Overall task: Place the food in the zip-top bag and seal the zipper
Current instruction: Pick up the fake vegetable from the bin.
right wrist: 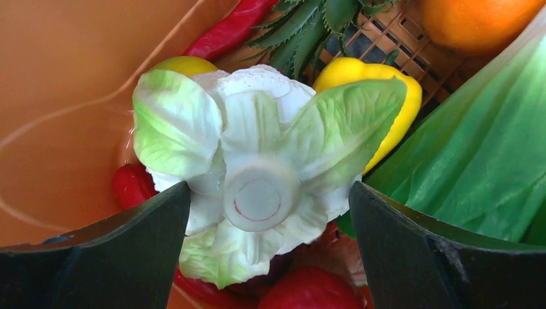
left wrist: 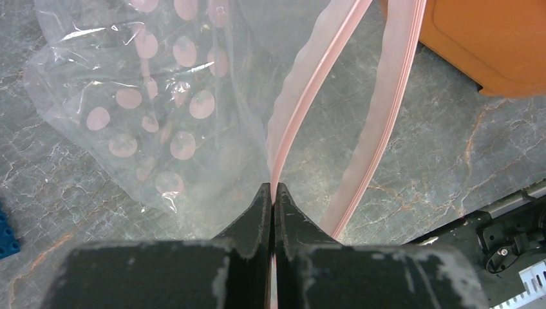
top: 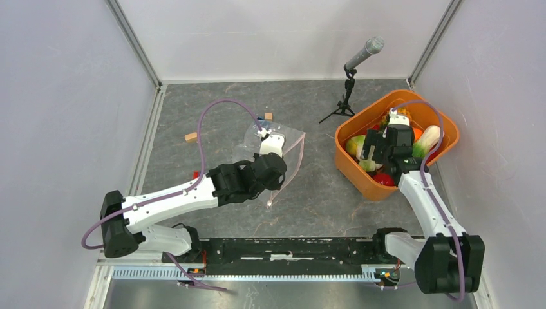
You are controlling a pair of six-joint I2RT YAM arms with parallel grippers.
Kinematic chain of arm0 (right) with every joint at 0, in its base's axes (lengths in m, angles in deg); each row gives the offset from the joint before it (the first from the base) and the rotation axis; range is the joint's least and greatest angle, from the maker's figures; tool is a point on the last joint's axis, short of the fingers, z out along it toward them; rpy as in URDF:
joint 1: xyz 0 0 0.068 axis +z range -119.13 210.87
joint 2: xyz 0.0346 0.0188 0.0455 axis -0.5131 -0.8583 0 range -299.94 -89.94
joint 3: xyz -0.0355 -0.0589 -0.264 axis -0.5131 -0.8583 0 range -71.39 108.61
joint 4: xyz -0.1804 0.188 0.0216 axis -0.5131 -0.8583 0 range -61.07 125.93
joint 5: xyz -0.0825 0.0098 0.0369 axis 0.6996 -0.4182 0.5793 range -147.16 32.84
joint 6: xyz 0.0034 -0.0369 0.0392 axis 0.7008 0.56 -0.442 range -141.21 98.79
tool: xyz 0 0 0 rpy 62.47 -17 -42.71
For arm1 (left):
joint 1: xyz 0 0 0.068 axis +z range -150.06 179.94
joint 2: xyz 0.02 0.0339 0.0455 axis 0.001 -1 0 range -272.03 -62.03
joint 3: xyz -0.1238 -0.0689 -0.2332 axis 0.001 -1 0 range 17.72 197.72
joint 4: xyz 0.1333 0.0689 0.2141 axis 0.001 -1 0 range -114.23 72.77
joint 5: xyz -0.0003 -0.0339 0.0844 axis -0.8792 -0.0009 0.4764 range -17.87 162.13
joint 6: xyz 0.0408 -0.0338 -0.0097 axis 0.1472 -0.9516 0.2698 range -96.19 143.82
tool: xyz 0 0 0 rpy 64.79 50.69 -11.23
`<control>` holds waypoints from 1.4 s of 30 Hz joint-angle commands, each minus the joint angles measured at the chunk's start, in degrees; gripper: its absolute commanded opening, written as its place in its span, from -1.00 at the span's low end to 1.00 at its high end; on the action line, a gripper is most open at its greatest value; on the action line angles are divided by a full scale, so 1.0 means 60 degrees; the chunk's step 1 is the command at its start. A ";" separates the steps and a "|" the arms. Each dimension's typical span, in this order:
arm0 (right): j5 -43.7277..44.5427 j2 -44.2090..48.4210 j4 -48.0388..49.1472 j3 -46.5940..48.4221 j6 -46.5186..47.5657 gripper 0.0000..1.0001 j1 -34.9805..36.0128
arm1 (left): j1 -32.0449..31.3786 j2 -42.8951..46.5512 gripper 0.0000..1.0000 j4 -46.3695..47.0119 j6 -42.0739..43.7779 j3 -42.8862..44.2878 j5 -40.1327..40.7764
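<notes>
Left fingers [left wrist: 263,209] are pinching shut on the pink zipper [left wrist: 302,109] of the zip-top bag [left wrist: 148,109], which is held up mid-frame above the tabletop [top: 315,193] in the overhead view. Right fingers [right wrist: 129,251] are hanging wide open inside the orange basket [top: 351,170] at right. They're straddling the white cauliflower [right wrist: 257,161] and holding nothing.

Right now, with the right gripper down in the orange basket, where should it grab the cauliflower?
Probably across its leafy sides, coming straight in from the stem end. The cauliflower lies with its round stem disc facing the open right gripper, whose fingers flank it.
</notes>
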 commanded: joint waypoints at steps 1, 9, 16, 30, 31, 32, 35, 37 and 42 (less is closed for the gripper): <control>-0.0704 -0.0535 0.1187 -0.0491 -0.0393 0.85 -0.0148 | -0.0024 0.0278 -0.95 0.0418 0.0200 -0.0076 0.0000; -0.1118 0.0353 0.2706 -0.1581 -0.0332 -0.23 -0.0209 | -0.0028 0.0380 -0.95 0.0425 0.0202 -0.0137 0.0047; -0.0704 0.1168 0.2385 -0.1140 -0.0027 -0.54 -0.0209 | -0.0024 0.0354 -0.95 0.0473 0.0157 -0.0187 -0.0031; -0.0703 0.1595 0.2121 -0.0769 0.0306 -0.92 -0.0212 | -0.0026 0.0401 -0.95 0.0502 0.0152 -0.0253 -0.0066; -0.0638 0.1452 0.1988 -0.0650 0.0346 -0.80 -0.0209 | -0.0024 0.0415 -0.95 0.0503 0.0157 -0.0240 -0.0073; -0.0542 0.1269 0.1754 -0.0519 0.0389 -0.49 -0.0209 | -0.0026 0.0438 -0.96 0.0502 0.0175 -0.0252 -0.0087; -0.0695 0.0878 0.0999 -0.0014 0.0424 0.26 -0.0213 | -0.0023 0.0525 -0.95 0.0502 0.0203 -0.0282 -0.0052; -0.1092 0.1054 0.0935 0.0060 0.0399 0.46 -0.0210 | -0.0024 0.0554 -0.96 0.0516 0.0209 -0.0310 -0.0016; -0.0693 0.1778 0.0726 0.0527 0.0040 0.89 -0.0223 | -0.0024 0.0497 -0.96 0.0531 0.0263 -0.0283 -0.0051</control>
